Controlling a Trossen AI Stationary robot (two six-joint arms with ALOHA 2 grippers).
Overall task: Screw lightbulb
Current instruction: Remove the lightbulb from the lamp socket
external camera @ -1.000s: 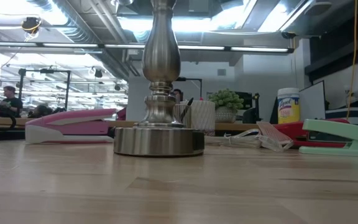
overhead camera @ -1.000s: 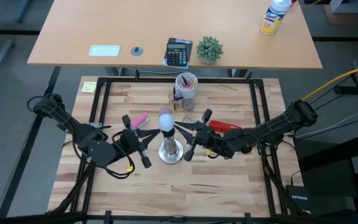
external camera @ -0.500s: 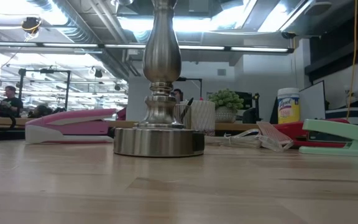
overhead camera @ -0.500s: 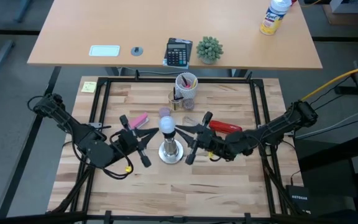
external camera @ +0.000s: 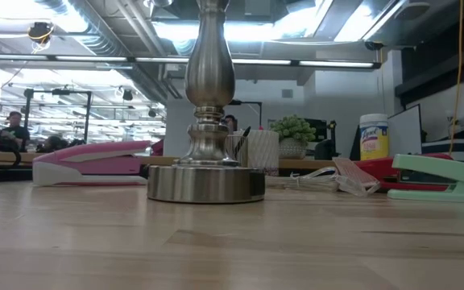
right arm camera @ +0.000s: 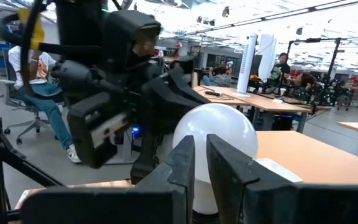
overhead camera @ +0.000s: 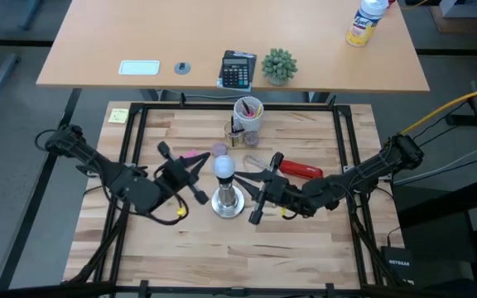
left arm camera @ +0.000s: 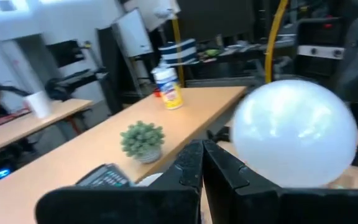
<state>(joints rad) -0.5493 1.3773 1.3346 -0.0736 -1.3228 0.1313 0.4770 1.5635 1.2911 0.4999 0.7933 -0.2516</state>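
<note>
The white round lightbulb (overhead camera: 224, 167) sits on top of the silver socket stand (overhead camera: 228, 202), whose round base (external camera: 206, 184) rests on the wooden table. My left gripper (overhead camera: 208, 169) lies level at the bulb's left side, fingers shut (left arm camera: 202, 167), with the bulb (left arm camera: 294, 134) right beside them. My right gripper (overhead camera: 241, 175) lies level at the bulb's right side. Its fingers (right arm camera: 201, 163) stand only a narrow slit apart with nothing between them, and the bulb (right arm camera: 215, 142) is just beyond their tips. Neither gripper shows in the low view. My left gripper comes level from the table's left, and the outer side of one shut finger (left arm camera: 232, 173) lies at the bulb's lower round side (left arm camera: 253, 168); whether it touches the glass I cannot tell. My right gripper points level from the table's right at the bulb's round side (right arm camera: 229, 134); whether its tips touch I cannot tell.
Behind the stand lie a small purple cap (overhead camera: 219, 149), a pink stapler (overhead camera: 187, 157), a red stapler (overhead camera: 301, 168) and a cup of pens (overhead camera: 249, 116). A green stapler (external camera: 441, 177) shows in the low view. A desk with a calculator (overhead camera: 238, 69) and a plant (overhead camera: 278, 65) stands beyond the table.
My left gripper has swung toward the table's far edge beside the bulb and rolled at the wrist, staying shut. The bulb's top has shifted slightly toward the near right, while the stand's base has stayed in place.
</note>
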